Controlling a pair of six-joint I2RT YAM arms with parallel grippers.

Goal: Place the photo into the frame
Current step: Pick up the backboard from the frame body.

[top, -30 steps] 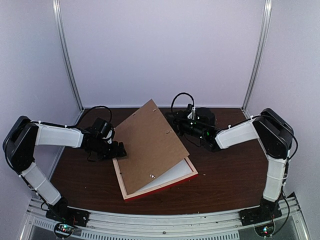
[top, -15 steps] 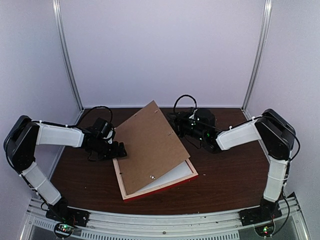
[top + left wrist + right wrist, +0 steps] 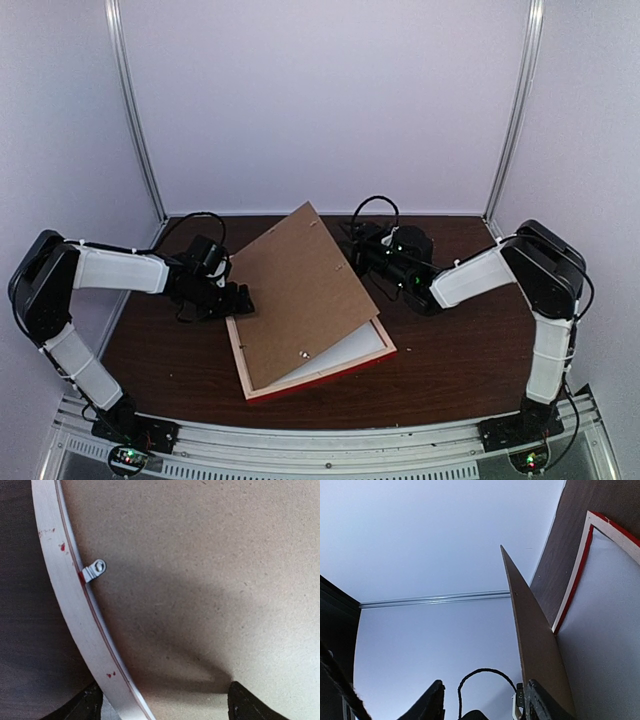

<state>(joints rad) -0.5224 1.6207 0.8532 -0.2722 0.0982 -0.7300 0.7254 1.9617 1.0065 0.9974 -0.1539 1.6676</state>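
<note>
Top view first: the frame (image 3: 238, 358) lies back-up on the bench (image 3: 450, 350), pale wood showing with a red edge. The brown backing board (image 3: 300, 290) rests tilted on it, its far side raised, with a white sheet (image 3: 350, 350) underneath. The left pincer (image 3: 238, 298) sits at the frame's left rail, and the right pincer (image 3: 358, 262) at the board's raised edge.

Left wrist: the pincer (image 3: 162, 707) is spread wide, one fingertip outside the frame rail (image 3: 77, 612) and the other over the board (image 3: 210, 555), gripping nothing. There's a small metal clip (image 3: 95, 570) on the rail.

Right wrist: the pincer (image 3: 485, 702) gapes with the wall and the other arm with its cable showing between its fingers (image 3: 540, 702). The board (image 3: 532, 645) rises edge-on by one finger; contact is unclear.
</note>
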